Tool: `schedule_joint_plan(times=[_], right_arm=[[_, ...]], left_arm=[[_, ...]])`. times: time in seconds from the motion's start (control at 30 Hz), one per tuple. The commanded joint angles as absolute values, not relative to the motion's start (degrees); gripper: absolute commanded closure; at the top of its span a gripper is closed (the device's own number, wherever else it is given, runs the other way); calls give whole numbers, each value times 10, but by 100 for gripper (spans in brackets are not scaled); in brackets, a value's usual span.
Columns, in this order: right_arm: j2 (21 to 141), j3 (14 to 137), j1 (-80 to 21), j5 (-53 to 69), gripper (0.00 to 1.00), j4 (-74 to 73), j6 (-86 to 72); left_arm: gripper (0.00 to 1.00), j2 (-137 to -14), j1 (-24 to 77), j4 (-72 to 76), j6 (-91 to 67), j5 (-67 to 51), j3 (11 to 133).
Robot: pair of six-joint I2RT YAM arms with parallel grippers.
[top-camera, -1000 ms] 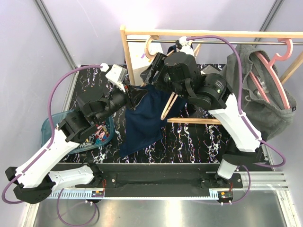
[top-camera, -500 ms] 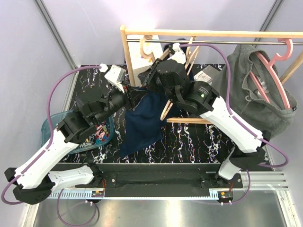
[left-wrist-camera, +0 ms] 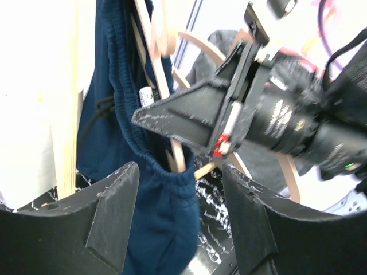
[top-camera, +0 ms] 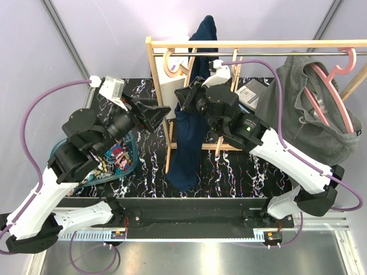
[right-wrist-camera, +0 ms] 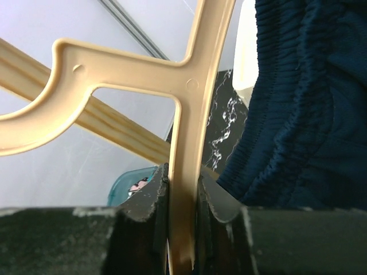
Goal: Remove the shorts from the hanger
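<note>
The navy blue shorts (top-camera: 186, 137) hang long and straight from a beige hanger (right-wrist-camera: 186, 109) at the wooden rack, with one end of the cloth sticking up above the top rail. My right gripper (top-camera: 184, 101) is shut on the hanger's stem (right-wrist-camera: 183, 223), and the navy waistband (right-wrist-camera: 298, 114) lies just to its right. My left gripper (top-camera: 162, 112) stands open a little to the left of the shorts and does not touch them; its fingers (left-wrist-camera: 112, 212) frame the navy cloth (left-wrist-camera: 163, 223). Grey shorts (top-camera: 304, 120) hang on a pink hanger (top-camera: 338, 63).
The wooden rack (top-camera: 258, 42) spans the back, its left post (top-camera: 156, 80) between my two grippers. A teal basket (top-camera: 63, 150) at the left holds cartoon-print shorts (top-camera: 117, 157). The marbled black table top (top-camera: 241, 172) lies below.
My left gripper has let go of the navy shorts, opened and drawn back to the left. My right gripper has shut on the hanger. The shorts now hang straight down.
</note>
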State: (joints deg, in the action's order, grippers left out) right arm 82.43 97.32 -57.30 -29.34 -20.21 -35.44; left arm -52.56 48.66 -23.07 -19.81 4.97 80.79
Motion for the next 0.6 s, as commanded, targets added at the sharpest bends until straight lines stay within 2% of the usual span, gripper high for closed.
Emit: schedule_joint_plan(times=[0.0,0.07,0.17,0.37,0.57], right_arm=[[800,962,-562,-251,100,-71,-240],[800,956,-556,-220,100,-52,-215],[804,951,-541,-166,100,-35,-194],[809,953,-519,-74,100,-23,-204],[795,986,-519,-54,100,-143,-307]], left_arm=[[40,-555,478,-228,-219,83,881],[52,-577,467,-261,-236,97,917],[54,-584,450,-270,-267,109,926],[53,-581,437,-257,-290,109,918],[42,-536,436,-229,-274,57,867]])
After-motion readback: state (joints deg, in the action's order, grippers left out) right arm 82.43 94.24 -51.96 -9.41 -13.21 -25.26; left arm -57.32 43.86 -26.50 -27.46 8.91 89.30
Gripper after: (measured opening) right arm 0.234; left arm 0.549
